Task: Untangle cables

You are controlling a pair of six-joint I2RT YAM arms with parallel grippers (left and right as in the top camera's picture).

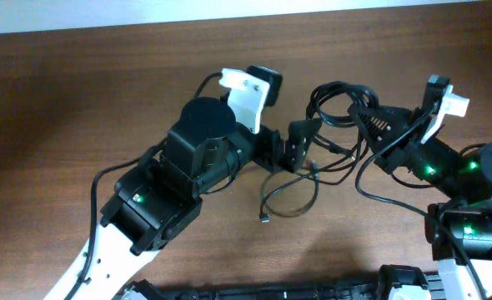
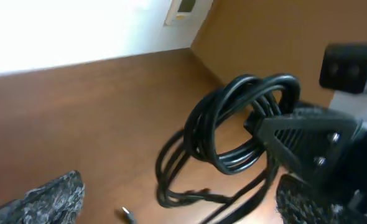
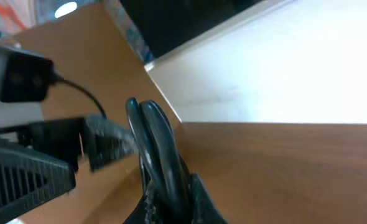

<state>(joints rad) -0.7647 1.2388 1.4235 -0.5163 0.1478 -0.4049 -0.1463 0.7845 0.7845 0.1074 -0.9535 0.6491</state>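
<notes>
The right gripper (image 1: pixel 353 112) is clamped shut on the cables (image 1: pixel 336 98). In the right wrist view several black strands are pinched between its fingers (image 3: pixel 203 208) and stand up out of the jaws.

The bundle is held as a coil (image 2: pixel 264 81) of several loops, right at the tip of the right gripper, on the side facing the left gripper (image 1: pixel 294 147). In the left wrist view the coil is seen upright, on edge.

The left gripper is spread wide and is placed just beside the right gripper, with the coil between the two. Its grey pads (image 2: pixel 54 195) are seen at the two lower corners of the left wrist view, with strands running across the gap. Whether a pad touches a strand cannot be told.

From the coil, loose strands are trailed away from the right gripper, past the left gripper, onto the brown table (image 1: pixel 79 92). One strand is laid in an open loop on the table and is ended by a small plug (image 1: pixel 264 218), well apart from the right gripper.

Which strand belongs to which cable cannot be made out.
</notes>
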